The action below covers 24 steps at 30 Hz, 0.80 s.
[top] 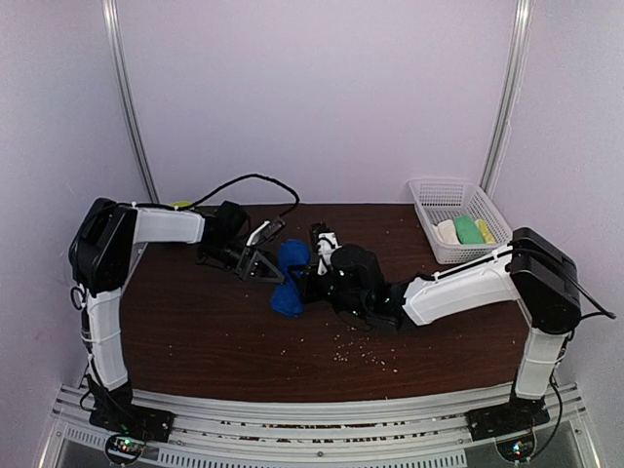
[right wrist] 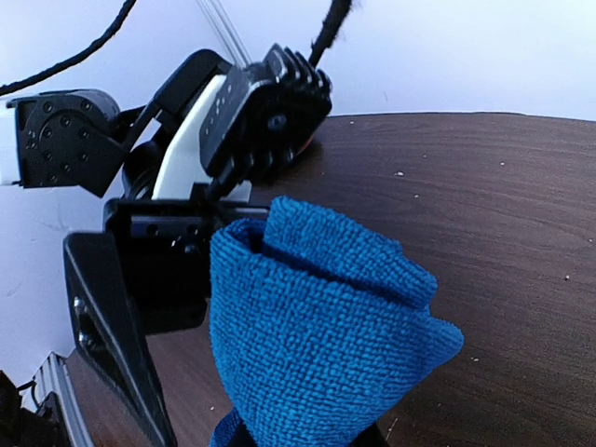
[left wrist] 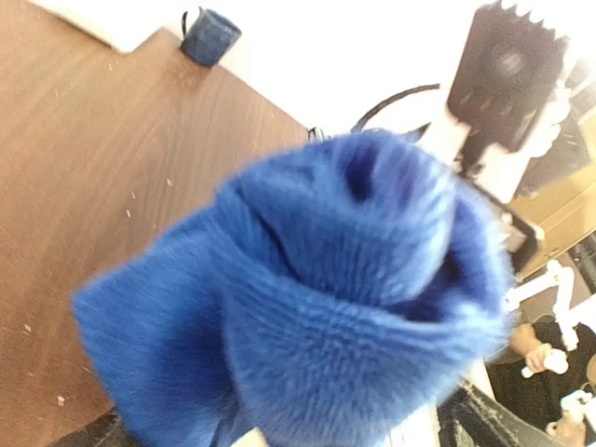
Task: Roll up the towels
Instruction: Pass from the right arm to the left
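The royal blue towel point(top: 290, 278) is bunched in a loose roll at the middle of the table, between my two grippers. My right gripper point(top: 312, 283) is shut on its middle; in the right wrist view the towel point(right wrist: 317, 335) stands up from between the hidden fingers. My left gripper point(top: 265, 265) is against the towel's left side. One of its fingers point(right wrist: 112, 335) stands far out on its rail, so it looks open. The towel point(left wrist: 345, 298) fills the left wrist view and partly hides those fingers. A cream-white roll point(top: 448, 231) lies in the basket.
The white mesh basket point(top: 429, 190) stands at the back right and also holds a green item point(top: 468, 229) and a yellow item point(top: 485, 231). Crumbs point(top: 356, 353) are scattered on the brown table in front of the right arm. A black cable point(top: 249, 180) arcs above the left arm.
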### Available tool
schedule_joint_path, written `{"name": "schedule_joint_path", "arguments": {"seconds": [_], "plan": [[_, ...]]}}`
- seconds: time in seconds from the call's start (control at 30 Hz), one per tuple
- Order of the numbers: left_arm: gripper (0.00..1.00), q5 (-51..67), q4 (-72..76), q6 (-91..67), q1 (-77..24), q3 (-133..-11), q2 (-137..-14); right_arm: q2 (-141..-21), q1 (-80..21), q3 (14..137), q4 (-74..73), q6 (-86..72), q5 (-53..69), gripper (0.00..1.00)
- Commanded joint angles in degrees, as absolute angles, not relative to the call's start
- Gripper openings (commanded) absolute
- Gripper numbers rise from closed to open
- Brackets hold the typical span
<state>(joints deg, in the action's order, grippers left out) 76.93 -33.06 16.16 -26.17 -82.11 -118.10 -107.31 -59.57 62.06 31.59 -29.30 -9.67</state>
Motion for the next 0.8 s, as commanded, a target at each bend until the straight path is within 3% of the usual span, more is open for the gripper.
{"name": "schedule_joint_path", "arguments": {"seconds": [0.0, 0.2, 0.33, 0.53, 0.77], "plan": [[0.98, 75.9, -29.0, 16.5, -24.5, -83.7, -111.4, -100.7, -58.8, 59.2, 40.0, -25.9, -1.5, 0.00], [0.98, 58.8, -7.9, 8.2, -24.2, -75.3, -99.1, -94.6, -58.7, 56.4, 41.5, -19.9, -0.7, 0.00], [0.98, 50.3, -3.7, 11.2, -23.8, -73.4, -92.5, -91.5, -58.3, 56.3, 39.3, -16.9, -1.9, 0.00], [0.98, 52.6, 7.8, 0.1, -20.5, -69.2, -87.4, -88.7, -57.7, 58.0, 36.2, -11.5, -0.1, 0.01], [0.98, 73.4, 5.4, 2.1, -21.0, -70.2, -90.6, -87.7, -56.5, 59.5, 35.1, -8.1, 10.2, 0.01]]}}
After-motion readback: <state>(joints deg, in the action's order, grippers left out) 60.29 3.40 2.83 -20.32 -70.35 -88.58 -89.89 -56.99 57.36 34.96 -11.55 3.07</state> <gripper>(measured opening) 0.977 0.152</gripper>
